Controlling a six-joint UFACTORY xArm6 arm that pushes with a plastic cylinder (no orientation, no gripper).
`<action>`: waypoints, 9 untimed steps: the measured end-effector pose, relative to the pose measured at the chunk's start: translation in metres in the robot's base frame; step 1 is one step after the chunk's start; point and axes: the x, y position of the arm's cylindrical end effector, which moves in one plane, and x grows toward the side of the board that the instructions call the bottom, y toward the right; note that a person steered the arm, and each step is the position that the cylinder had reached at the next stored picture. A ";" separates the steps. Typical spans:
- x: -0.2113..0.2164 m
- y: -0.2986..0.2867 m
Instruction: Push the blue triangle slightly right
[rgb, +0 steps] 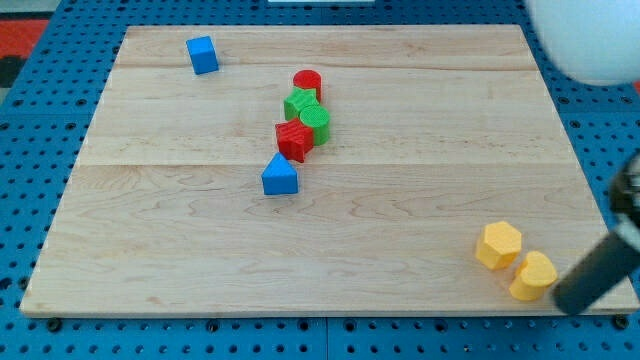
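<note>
blue triangle (280, 176), blue cube (202, 54), 2 yellow blks (498, 245)

A dark rod enters from the view's right edge, slanting down and leftward. My tip (566, 300), its blurred lower end, sits low at the view's bottom right corner.

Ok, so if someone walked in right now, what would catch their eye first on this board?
Probably the tight column of red and green blocks just above the board's middle, with the blue triangle block at its lower end. Two yellow blocks sit near the view's bottom right, where my tip rests just beside them.
</note>
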 end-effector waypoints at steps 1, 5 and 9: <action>-0.024 -0.044; -0.016 -0.076; -0.073 -0.284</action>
